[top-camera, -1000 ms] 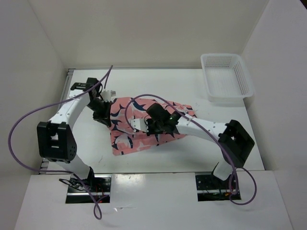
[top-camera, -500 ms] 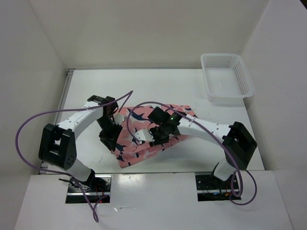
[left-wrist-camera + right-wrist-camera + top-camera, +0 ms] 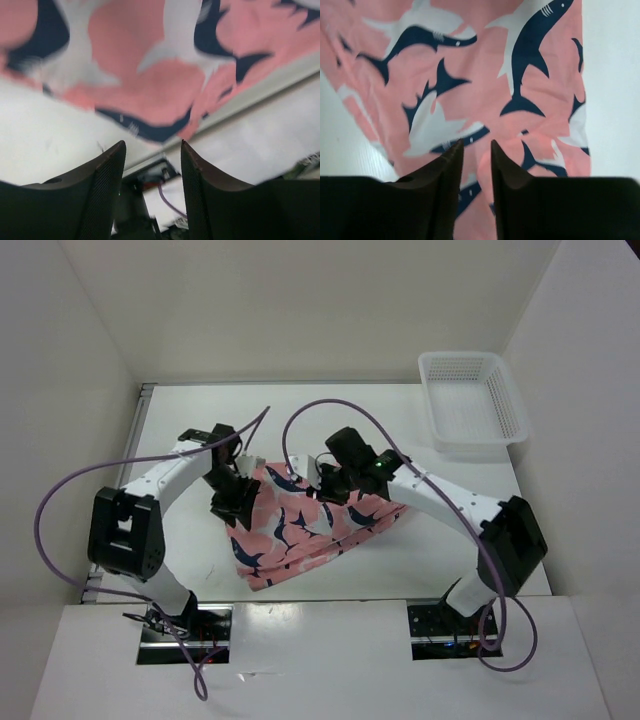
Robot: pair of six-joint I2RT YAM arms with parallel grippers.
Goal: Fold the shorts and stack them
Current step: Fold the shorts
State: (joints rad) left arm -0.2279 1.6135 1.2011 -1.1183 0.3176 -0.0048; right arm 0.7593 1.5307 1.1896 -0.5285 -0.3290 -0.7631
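**Top view:** One pair of salmon-pink fabric shorts printed with navy-and-white sharks (image 3: pixel 310 525) lies folded flat on the white table (image 3: pixel 300 415). The left claw (image 3: pixel 235 502) sits at the shorts' left edge, and the right claw (image 3: pixel 325 485) is over their far middle part. Each wrist hides its own fingers here, so the gaps cannot be judged from above. One white plastic mesh basket (image 3: pixel 470 445) stands well apart, beyond and to the right of the right claw. Two purple cables (image 3: pixel 290 430) arch up, one from each arm.

**Left wrist view:** The picture is blurred. The left claw (image 3: pixel 152 147) has its two dark fingers spread apart with nothing between them. The shorts (image 3: pixel 150 85) lie ahead of the tips, cut off at the top. The dark clutter between the fingers is hard to make out.

**Right wrist view:** The right claw (image 3: pixel 475 144) shows two fingers narrowly parted, pinching nothing. The shorts (image 3: pixel 470 75) lie ahead of the tips and run out of frame at the top, with bare table to the right.
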